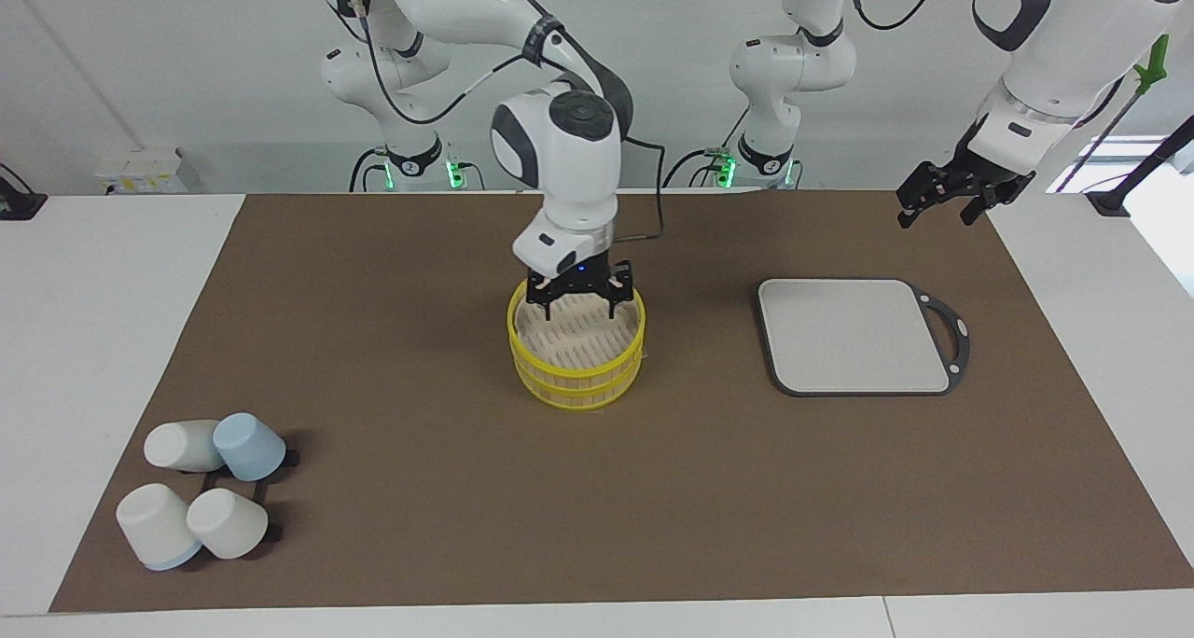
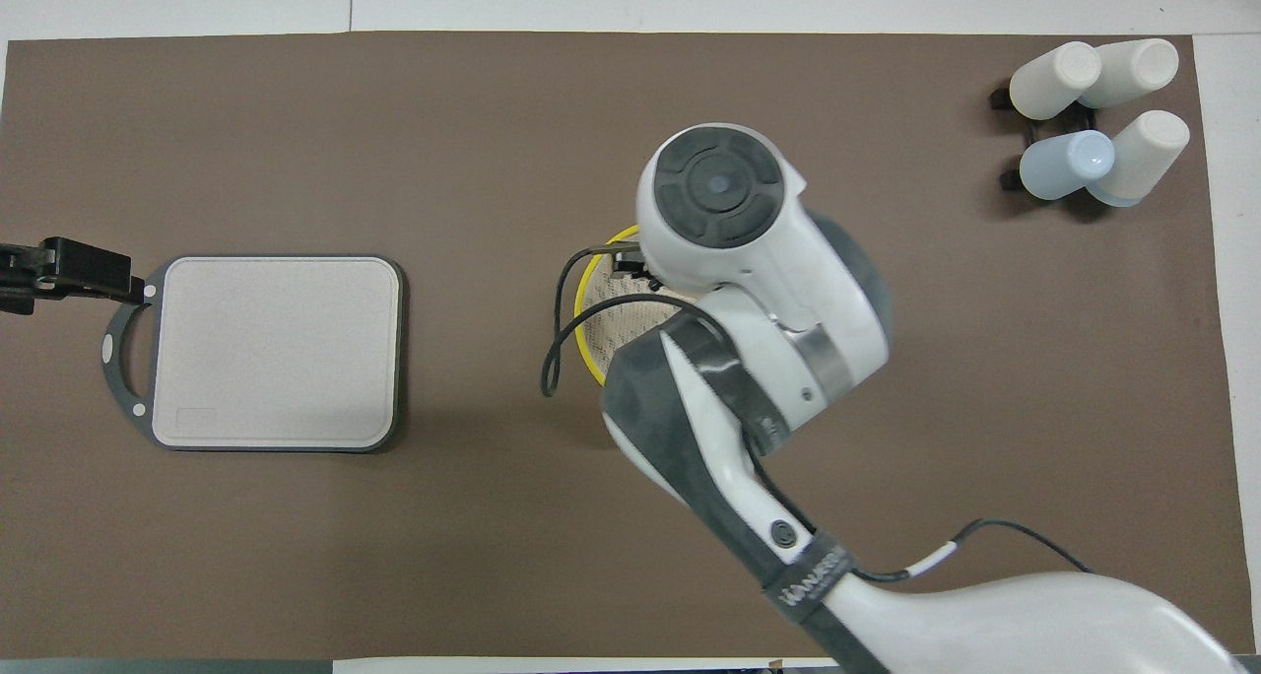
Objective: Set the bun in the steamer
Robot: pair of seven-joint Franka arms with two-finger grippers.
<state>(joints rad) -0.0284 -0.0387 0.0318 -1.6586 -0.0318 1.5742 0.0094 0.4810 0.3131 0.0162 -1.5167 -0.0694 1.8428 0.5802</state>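
Observation:
The steamer (image 1: pixel 578 379) is a round yellow-rimmed basket of two stacked rings with a pale slatted inside, standing in the middle of the brown mat. My right gripper (image 1: pixel 578 310) is open, its fingers spread and held above the rim nearest the robots. No bun shows in either view; I cannot tell whether it lies under the gripper. In the overhead view the right arm covers most of the steamer (image 2: pixel 588 304) and hides the gripper. My left gripper (image 1: pixel 940 214) is open and empty, waiting in the air over the mat's edge at the left arm's end.
A flat grey board (image 1: pixel 853 335) with a black handle lies beside the steamer toward the left arm's end, also in the overhead view (image 2: pixel 271 349). Several white and blue cups (image 1: pixel 201 498) lie on a black rack at the corner farthest from the robots, at the right arm's end.

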